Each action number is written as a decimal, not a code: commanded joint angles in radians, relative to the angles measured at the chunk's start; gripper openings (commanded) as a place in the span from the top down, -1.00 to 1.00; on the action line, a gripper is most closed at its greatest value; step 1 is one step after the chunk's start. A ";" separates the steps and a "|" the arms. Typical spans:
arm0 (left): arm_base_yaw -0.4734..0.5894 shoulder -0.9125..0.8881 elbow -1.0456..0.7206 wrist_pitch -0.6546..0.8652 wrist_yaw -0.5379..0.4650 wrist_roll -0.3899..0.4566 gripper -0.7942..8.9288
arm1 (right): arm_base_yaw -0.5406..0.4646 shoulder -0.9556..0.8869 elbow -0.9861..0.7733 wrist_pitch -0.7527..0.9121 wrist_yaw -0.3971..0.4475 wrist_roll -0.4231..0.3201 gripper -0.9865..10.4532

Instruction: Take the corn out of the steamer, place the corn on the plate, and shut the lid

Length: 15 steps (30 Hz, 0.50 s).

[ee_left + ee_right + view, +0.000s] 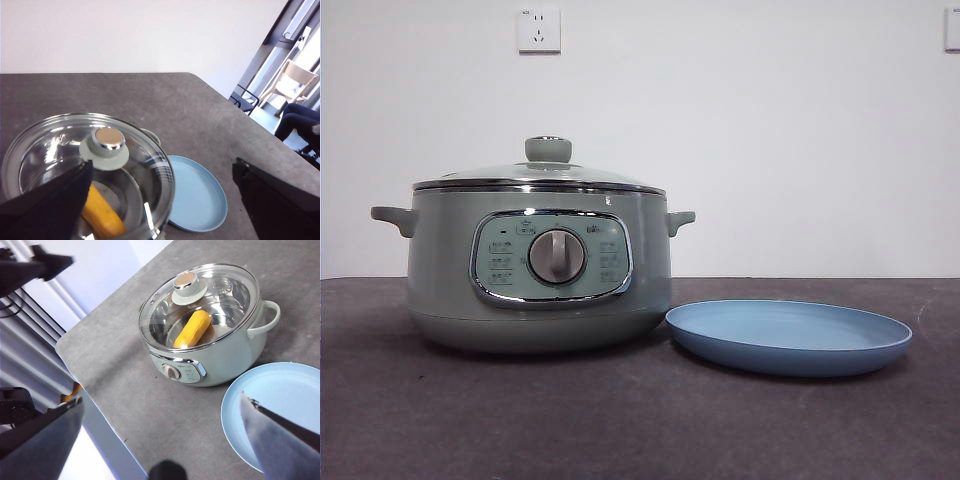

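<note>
I hold both pincers spread apart above the counter; corn [191, 328] lies inside the steamer [535, 265] under its lid [87, 170]. I should centre the left pincer [165, 200] squarely over the knob [104, 146] first.

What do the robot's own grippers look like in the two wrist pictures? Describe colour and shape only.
The left gripper has two matte black, broad jaws tapering to wedge-like tips. The right gripper has similar dark, flat, tapering jaws. No markings or cables show on either.

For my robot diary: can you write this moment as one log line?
lid: on steamer | corn: inside | plate: bare | left gripper: open above lid | right gripper: open
</note>
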 commanded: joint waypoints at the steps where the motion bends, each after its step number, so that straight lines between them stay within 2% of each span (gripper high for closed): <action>1: -0.034 0.077 0.044 0.038 -0.033 0.010 -0.13 | 0.003 0.004 0.002 0.005 -0.002 -0.006 -0.16; 10: -0.152 0.365 0.220 0.092 -0.083 0.040 -0.13 | 0.003 0.031 0.002 0.003 -0.003 -0.006 -0.16; 15: -0.215 0.482 0.274 0.126 -0.188 0.078 -0.13 | 0.003 0.037 0.002 0.003 -0.003 -0.006 -0.16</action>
